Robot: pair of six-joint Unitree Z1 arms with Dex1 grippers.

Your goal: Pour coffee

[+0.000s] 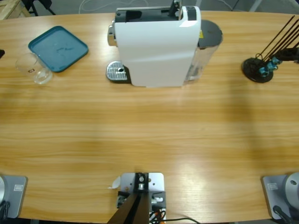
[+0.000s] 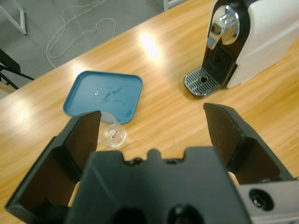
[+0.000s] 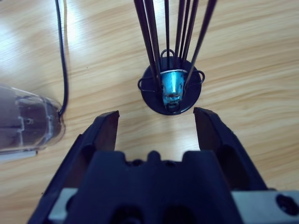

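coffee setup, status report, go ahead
Left end effector open, empty, above clear glass tumbler. Right end effector open, facing black wire capsule stand. Tumbler beside teal square tray, not under white coffee machine. No coffee visible.

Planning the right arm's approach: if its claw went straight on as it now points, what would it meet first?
Probably the black wire stand holding a blue capsule, centred ahead of the open right claw. Depth is uncertain; bare table may come first.

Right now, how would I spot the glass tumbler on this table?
Find the big white coffee machine, then go to the teal tray at the table's other end. The glass tumbler stands beside the tray's corner, on bare wood; it alone is clear.
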